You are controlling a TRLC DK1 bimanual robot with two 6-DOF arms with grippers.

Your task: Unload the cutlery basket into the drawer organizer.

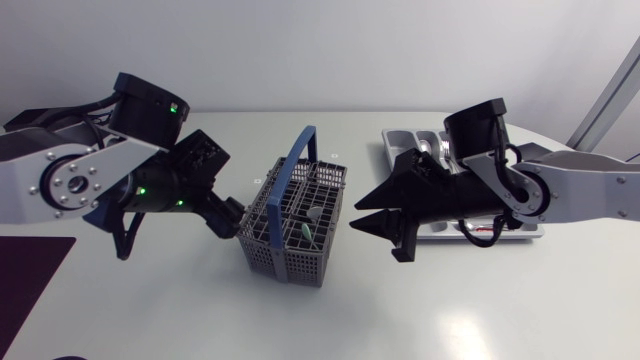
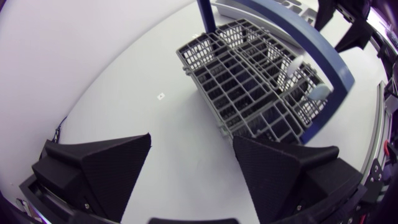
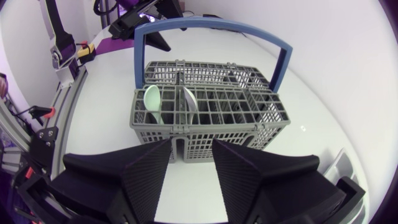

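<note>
The grey wire cutlery basket (image 1: 293,228) with a blue arched handle (image 1: 297,150) stands mid-table. A pale green spoon (image 3: 152,101) and a white spoon (image 3: 188,99) stand inside it, in the cells nearest my right gripper. My left gripper (image 1: 236,218) is open at the basket's left wall; in the left wrist view its fingers (image 2: 106,165) spread wide with the basket (image 2: 249,81) just ahead. My right gripper (image 1: 368,214) is open and holds nothing, a short way right of the basket (image 3: 211,112). The grey drawer organizer (image 1: 397,140) lies at the back right, largely hidden by my right arm.
Some metal cutlery (image 1: 437,149) lies in the organizer's rear compartments. A dark purple mat (image 1: 30,272) covers the table's front left corner. Bare white tabletop lies in front of the basket and between it and the organizer.
</note>
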